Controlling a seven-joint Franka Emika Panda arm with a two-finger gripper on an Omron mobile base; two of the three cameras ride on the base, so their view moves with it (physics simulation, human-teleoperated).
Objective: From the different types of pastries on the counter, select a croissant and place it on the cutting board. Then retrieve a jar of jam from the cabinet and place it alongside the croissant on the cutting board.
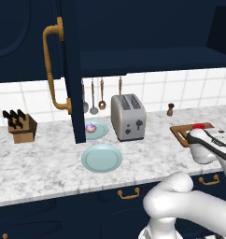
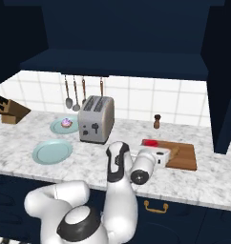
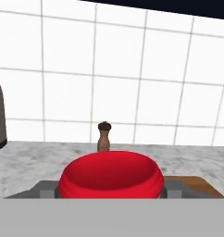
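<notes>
The jar of jam [image 3: 109, 176] is clamped between the jaws of the gripper [image 3: 109, 190], held over the cutting board [image 2: 182, 155] at its left end; counter [image 1: 40, 163] beyond lies open toward the pepper grinder [image 3: 103, 136].

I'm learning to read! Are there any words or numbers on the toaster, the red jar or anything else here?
There are none to read.
Toaster: dark knobs and a lever on its side, no letters.
Jar of jam: plain red lid, no label showing.
Pepper grinder, knife block, plates: no writing.
</notes>
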